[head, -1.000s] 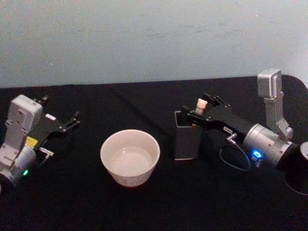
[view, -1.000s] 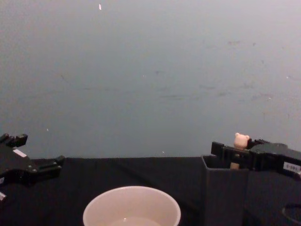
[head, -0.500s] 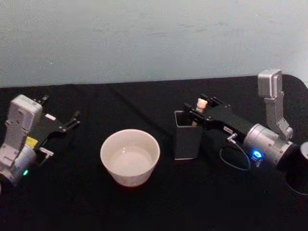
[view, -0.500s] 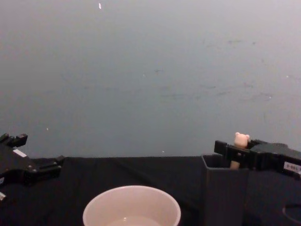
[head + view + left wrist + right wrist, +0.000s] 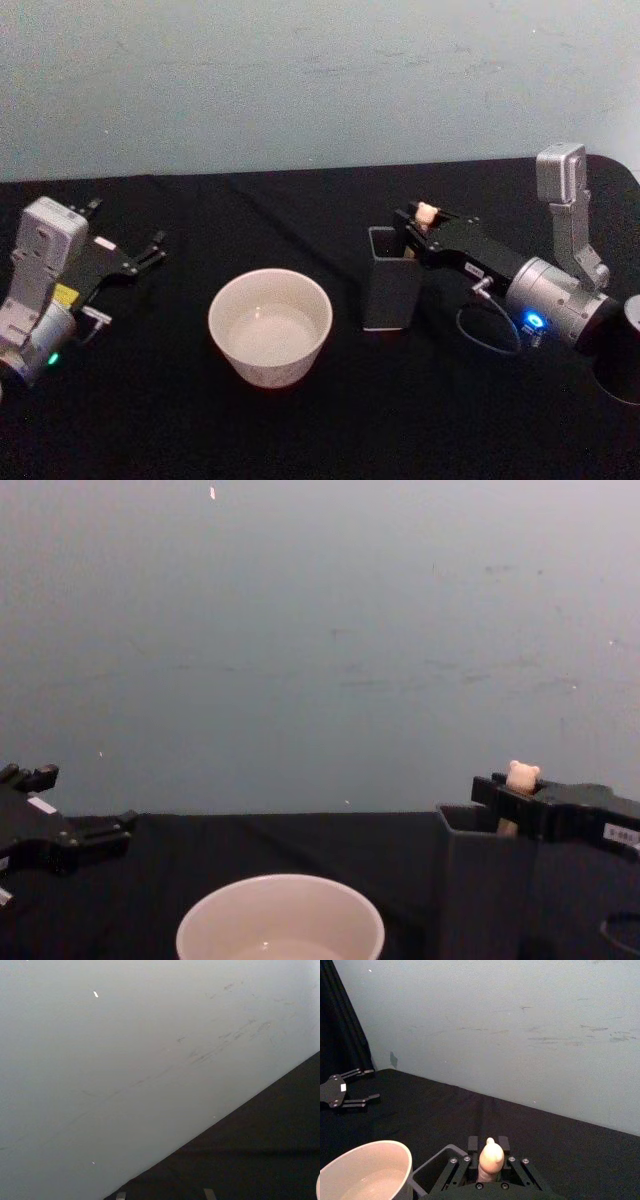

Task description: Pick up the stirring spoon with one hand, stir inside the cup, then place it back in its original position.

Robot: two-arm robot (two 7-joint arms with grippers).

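The stirring spoon (image 5: 427,212) shows its cream bear-head handle above the back right corner of the dark grey holder (image 5: 392,295); its stem and bowl are hidden inside. My right gripper (image 5: 422,226) is shut on that handle, seen close in the right wrist view with the spoon (image 5: 490,1156) between the fingers. The cream cup (image 5: 270,325) stands left of the holder, apart from it. My left gripper (image 5: 150,250) rests open at the table's left side, far from the cup. From the chest, the spoon (image 5: 521,775) pokes up over the holder (image 5: 480,890), right of the cup (image 5: 280,920).
A black cloth (image 5: 300,430) covers the table, with a pale wall behind. A dark round object (image 5: 625,350) sits at the right edge beside my right wrist, and a thin cable (image 5: 480,335) hangs in a loop from my right arm.
My right gripper has closed further around the spoon handle. The holder's top has shifted slightly right. The left arm has stayed put.
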